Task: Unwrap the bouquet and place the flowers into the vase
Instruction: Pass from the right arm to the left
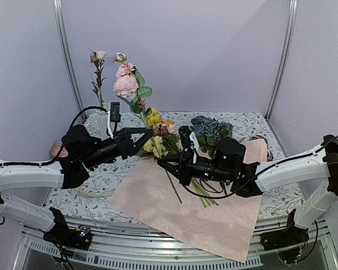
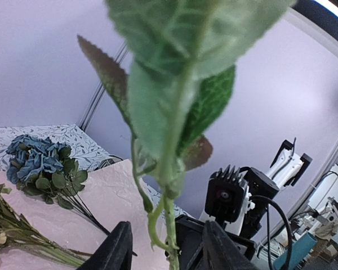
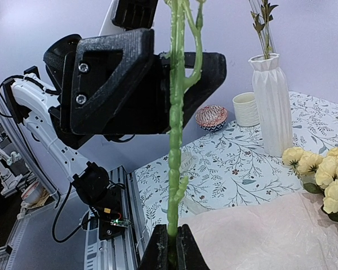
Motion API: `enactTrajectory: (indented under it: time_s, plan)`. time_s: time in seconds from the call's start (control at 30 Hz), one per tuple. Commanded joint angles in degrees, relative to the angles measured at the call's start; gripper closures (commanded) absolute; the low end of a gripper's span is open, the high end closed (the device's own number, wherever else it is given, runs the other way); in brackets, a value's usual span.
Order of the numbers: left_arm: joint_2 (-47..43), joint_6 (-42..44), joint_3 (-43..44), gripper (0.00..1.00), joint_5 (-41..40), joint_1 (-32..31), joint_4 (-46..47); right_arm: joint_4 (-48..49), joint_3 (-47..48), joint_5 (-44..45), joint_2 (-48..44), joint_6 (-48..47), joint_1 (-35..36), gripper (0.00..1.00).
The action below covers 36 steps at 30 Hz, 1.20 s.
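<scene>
Green-stemmed pink artificial flower [image 1: 125,84] upright beside tall ribbed white ceramic vase [image 3: 272,107] | right jaws pinch stem partway up | left jaws spread around stem | step: likely handover | next: left grips, right releases

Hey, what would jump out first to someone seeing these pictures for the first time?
A tall pink flower stem stands upright mid-table, gripped partway up by the right claw, the left claw open around it. Beneath spreads crinkled pink paper, with yellow roses and a blue hydrangea lying at its far edge; the white ribbed vase stands back left.
</scene>
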Motion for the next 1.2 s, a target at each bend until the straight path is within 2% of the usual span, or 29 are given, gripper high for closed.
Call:
enactTrajectory:
  time_s: [0.0, 0.13, 0.2, 0.27, 0.33, 0.43, 0.53, 0.67, 0.97, 1.03, 1.17]
  plan:
    - [-1.12, 0.58, -0.62, 0.63, 0.14, -0.43, 0.28, 2.29, 0.67, 0.89, -0.83, 0.32, 0.30, 0.96]
    - [-0.45, 0.60, 0.03, 0.78, 0.79, -0.42, -0.27, 2.23, 0.80, 0.80, -0.61, 0.29, 0.29, 0.96]
    - [-0.29, 0.51, 0.34, 0.88, 0.61, -0.47, -0.87, 2.23, 0.81, 0.86, -0.49, 0.31, 0.30, 0.96]
    - [-0.29, 0.55, 0.68, 0.99, -0.17, -0.40, -2.05, 1.97, 0.90, 1.17, -0.40, 0.29, 0.30, 0.89]
    - [-0.41, 0.74, 1.16, 1.00, -0.95, -0.39, -3.77, 1.74, 0.88, 1.64, -0.52, 0.29, 0.30, 0.77]
    - [-0.82, 1.55, 1.59, 1.00, -1.59, -0.33, -5.77, 1.06, 0.15, 3.25, -1.21, 0.29, 0.30, 0.54]
    - [-1.90, 2.95, 2.41, 1.00, -2.84, -0.12, -9.11, 0.24, -1.23, 6.20, -3.12, -0.64, 0.22, 0.41]
    - [-4.01, 5.67, 4.05, 1.00, -5.73, 0.82, -15.67, -2.86, -3.12, 12.48, -7.13, -3.68, 0.21, 0.38]
    - [-10.34, 14.39, 9.73, 1.00, -13.89, 7.89, -31.88, -10.19, -7.79, 26.28, -17.17, -9.99, -2.78, 0.11]
    - [-11.14, 15.93, 11.43, 1.00, -15.15, 11.23, -34.87, -11.71, -8.89, 27.36, -18.85, -10.58, -4.65, 0.01]
    - [-11.45, 17.49, 15.16, 1.00, -16.18, 17.25, -39.84, -15.60, -9.41, 27.64, -20.51, -12.05, -9.08, 0.01]
